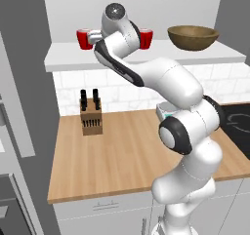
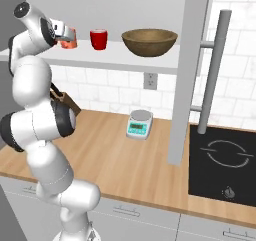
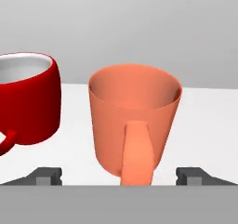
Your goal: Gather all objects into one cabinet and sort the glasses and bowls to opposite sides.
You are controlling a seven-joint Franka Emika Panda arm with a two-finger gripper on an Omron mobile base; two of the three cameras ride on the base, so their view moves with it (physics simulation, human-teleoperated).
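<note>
Gripper point(image 3: 119, 175) is standing wide open around the salmon-orange cup point(image 3: 134, 121), which I am leaving on the cabinet's white base point(image 3: 204, 125) beside a red cup point(image 3: 28, 100), glasses grouped apart from the wooden bowl point(image 2: 149, 41).

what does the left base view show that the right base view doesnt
Left base view alone: a red cup at the shelf's left end. Right base view alone: the salmon-orange cup at the open gripper, a wall socket. Both: a knife block on the wooden counter, the wooden bowl, a red cup, the scale, the hob.
</note>
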